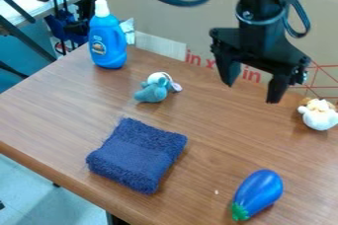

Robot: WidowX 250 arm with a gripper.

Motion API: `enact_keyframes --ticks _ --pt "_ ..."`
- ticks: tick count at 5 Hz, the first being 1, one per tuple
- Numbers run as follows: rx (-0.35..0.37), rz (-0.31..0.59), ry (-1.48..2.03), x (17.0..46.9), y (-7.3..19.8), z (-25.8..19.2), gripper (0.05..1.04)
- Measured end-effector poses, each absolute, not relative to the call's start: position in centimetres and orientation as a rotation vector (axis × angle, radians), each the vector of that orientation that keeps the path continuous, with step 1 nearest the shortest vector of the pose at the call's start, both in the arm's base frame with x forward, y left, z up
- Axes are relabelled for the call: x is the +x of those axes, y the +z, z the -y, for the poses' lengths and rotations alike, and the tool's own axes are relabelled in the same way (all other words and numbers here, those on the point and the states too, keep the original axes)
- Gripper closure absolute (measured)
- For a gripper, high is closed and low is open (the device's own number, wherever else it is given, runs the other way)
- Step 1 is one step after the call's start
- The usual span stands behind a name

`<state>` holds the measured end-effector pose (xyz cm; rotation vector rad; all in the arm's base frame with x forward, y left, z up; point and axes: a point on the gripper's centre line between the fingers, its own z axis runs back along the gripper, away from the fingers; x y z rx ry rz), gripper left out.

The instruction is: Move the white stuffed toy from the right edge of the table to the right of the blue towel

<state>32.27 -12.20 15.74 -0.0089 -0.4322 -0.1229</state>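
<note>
The white plush toy [318, 116] sits on the right of the wooden table [218, 145], nearest the gripper [251, 93], which hangs wide open and empty, with a blue eggplant [259, 191] and navy towel [137, 155] toward the front, a grey-blue plush toy [153, 91] leftward and an upright bottle [107, 41] beyond.

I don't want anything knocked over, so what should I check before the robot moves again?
1. Tool open: ok, its fingers are apart.
2. Tool off the white soft toy: ok, not touching.
3. Blue bottle standing up: ok.
4. Bottle's white cap tight: cannot tell, but it's on.
5. Navy towel lying flat: ok, on the table.
6. Toy eggplant apart from the towel: ok, there's table between them.
</note>
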Motion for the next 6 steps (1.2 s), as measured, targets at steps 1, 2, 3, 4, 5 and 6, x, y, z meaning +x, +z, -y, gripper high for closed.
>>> enact_keyframes --ticks 1,2,3,4,5,6 --pt "-0.024 0.458 -0.059 35.4 15.2 13.8 0.081" --pt "-0.08 0.442 0.008 37.9 14.6 14.8 0.081" --pt "-0.14 0.401 0.067 39.5 14.6 15.2 0.081" --pt "-0.156 0.364 0.092 40.9 13.6 15.8 0.081" --pt "-0.161 0.32 0.088 41.8 11.7 16.6 0.081" --pt "-0.164 0.288 0.098 41.9 9.4 17.2 0.081"
